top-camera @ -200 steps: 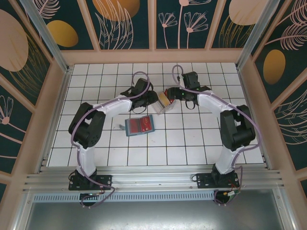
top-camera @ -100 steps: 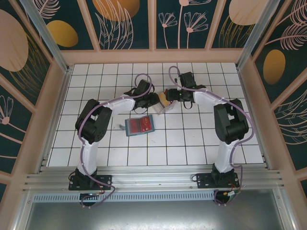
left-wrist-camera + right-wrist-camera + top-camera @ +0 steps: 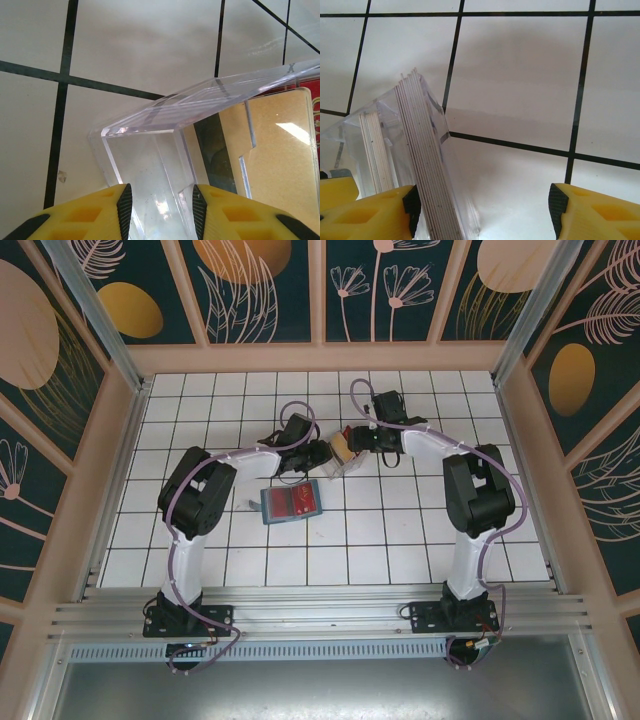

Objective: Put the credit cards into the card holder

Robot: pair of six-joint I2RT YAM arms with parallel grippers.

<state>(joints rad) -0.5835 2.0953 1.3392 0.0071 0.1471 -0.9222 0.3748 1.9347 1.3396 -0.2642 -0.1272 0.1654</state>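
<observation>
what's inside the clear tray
A yellow-tan card sits inside the clear tray, with a red card showing past its edge. The tan card covers whatever else lies behind it.

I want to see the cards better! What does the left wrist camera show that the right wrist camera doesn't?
Left wrist: the left gripper pinching one end of the clear tray, and the flat face of a tan card inside. Right wrist: the right gripper open wide, and what looks like a card stack seen edge-on. Both: the tray and white tiles.
</observation>
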